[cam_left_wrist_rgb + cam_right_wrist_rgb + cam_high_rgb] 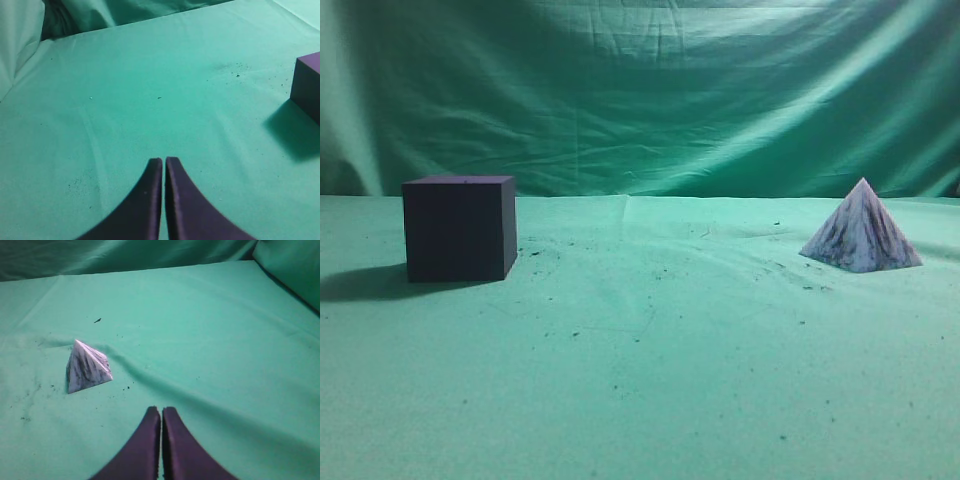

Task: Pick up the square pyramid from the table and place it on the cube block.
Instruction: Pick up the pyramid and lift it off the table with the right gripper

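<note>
Nothing is done yet. The cube sits bare on the left of the table; the pyramid rests well apart on the right. Left gripper and right gripper both hover with jaws pressed together, holding nothing.

Square pyramid: white, dark-marbled, upright on table, far right. Cube block: matte dark purple, flat, far left, well apart.
</note>
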Robot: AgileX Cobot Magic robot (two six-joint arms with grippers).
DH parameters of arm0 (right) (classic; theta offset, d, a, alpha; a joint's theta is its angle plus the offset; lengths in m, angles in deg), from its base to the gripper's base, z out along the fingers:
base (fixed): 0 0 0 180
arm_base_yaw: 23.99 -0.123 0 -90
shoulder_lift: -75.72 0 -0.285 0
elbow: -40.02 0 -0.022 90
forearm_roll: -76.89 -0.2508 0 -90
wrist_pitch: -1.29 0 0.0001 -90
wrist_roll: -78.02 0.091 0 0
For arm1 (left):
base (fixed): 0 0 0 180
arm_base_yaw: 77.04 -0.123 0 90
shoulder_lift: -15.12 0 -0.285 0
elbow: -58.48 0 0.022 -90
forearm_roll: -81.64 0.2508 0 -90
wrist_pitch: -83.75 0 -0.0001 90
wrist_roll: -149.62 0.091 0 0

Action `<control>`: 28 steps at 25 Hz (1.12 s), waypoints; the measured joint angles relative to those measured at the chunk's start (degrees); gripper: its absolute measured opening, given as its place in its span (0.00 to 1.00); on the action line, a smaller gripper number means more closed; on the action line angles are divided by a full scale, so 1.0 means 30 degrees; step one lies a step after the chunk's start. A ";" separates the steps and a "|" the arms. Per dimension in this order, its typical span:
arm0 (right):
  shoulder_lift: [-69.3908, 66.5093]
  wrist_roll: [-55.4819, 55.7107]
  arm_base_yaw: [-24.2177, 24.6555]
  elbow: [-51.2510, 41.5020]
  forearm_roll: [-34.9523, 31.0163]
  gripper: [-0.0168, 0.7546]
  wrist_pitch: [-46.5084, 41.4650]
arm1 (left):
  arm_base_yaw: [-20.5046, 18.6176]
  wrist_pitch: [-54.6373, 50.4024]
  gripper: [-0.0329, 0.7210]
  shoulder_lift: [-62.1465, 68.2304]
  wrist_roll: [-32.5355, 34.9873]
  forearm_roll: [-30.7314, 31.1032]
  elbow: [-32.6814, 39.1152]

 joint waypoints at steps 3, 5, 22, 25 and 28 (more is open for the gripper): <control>0.0000 0.0000 0.0000 -0.0015 -0.0034 0.02 0.0000 | 0.0000 0.0000 0.04 0.0000 0.0000 0.0000 0.0000; 0.0000 0.0000 0.0000 -0.0015 -0.0034 0.02 0.0014 | 0.0000 0.0000 0.04 0.0000 0.0000 0.0000 0.0000; -0.0176 0.0922 0.0000 0.3052 -0.1375 0.02 0.5811 | 0.0000 0.0000 0.04 0.0000 0.0000 0.0000 0.0000; -0.2038 -0.0168 0.0000 0.6490 -0.0642 0.02 0.1429 | 0.0000 0.0000 0.04 0.0000 0.0000 0.0000 0.0000; -0.4743 -0.0510 0.0000 0.9307 -0.0468 0.02 -0.2203 | 0.0000 0.0000 0.04 0.0000 0.0000 0.0000 0.0000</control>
